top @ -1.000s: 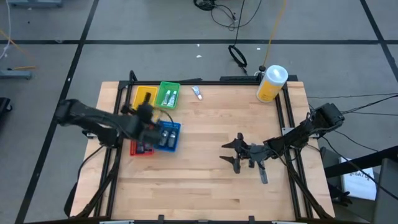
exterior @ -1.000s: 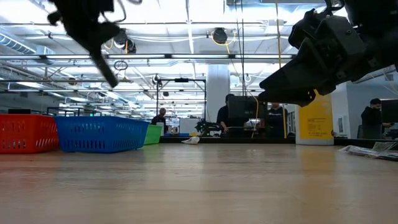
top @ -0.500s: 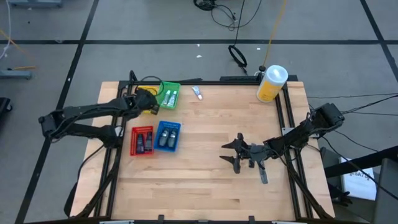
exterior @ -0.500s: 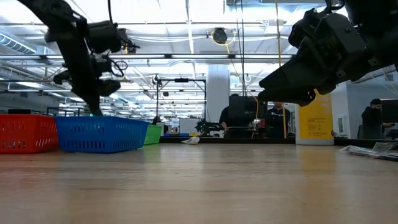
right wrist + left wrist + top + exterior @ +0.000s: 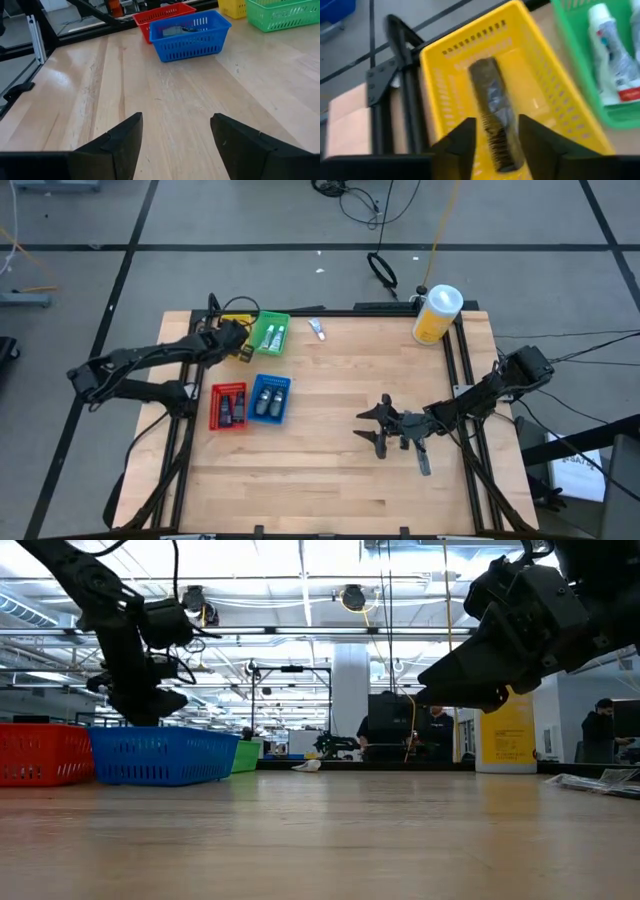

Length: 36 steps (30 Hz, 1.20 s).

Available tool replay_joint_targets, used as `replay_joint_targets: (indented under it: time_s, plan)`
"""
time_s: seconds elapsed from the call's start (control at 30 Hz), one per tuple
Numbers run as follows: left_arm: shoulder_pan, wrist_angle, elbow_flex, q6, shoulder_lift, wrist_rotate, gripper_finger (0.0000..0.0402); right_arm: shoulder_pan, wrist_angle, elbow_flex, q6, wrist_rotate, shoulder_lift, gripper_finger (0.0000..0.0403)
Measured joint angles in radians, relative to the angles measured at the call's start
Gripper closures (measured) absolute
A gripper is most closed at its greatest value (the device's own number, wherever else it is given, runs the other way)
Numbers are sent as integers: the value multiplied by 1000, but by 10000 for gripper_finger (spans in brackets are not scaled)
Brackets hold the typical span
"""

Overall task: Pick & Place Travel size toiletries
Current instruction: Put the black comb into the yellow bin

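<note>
A dark comb lies flat on the floor of the yellow tray at the table's far left. My left gripper is open, slanting down over that tray, with a finger on each side of the comb's near end. White tubes lie in the green tray. The blue tray and red tray hold small dark and pale items. One white tube lies on the bare wood. My right gripper waits open at the near right.
A tall yellow container with a white lid stands at the far right corner. Black frame rails run along the table's left and right edges. Bare wood lies between my right gripper and the trays.
My left gripper has swung from above the red and blue trays toward the table's far edge and come down over the yellow tray. The thin dark piece that hung below it a second ago no longer shows under it in the low view.
</note>
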Motion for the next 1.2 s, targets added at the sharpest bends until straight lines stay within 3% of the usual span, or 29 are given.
replay_joint_targets:
  time_s: [0.2,0.3,0.4,0.5,0.67,0.8,0.93,1.07,1.2]
  plan:
    - [-31,-95,45,-38,-108,40,172,0,-8,0,-11,2,0,177]
    - [-128,-10,31,-74,-178,97,158,29,-16,0,-80,7,-4,182]
    - [-293,151,-11,-92,-218,162,157,90,-110,7,-109,51,-69,196]
    - [-487,426,-72,-56,-221,184,156,153,-457,63,-16,131,-191,216]
    - [-784,908,-141,129,-110,196,156,233,-1112,203,389,129,-342,263]
    - [-939,1110,-123,298,15,202,156,273,-1310,224,628,-10,-363,310]
    - [-1004,1137,-52,427,157,226,156,285,-1328,207,744,-108,-313,356]
    - [-1026,1108,54,426,259,238,156,283,-1278,196,789,-163,-231,394]
    - [-1026,977,167,421,352,245,156,275,-1158,192,806,-207,-120,397]
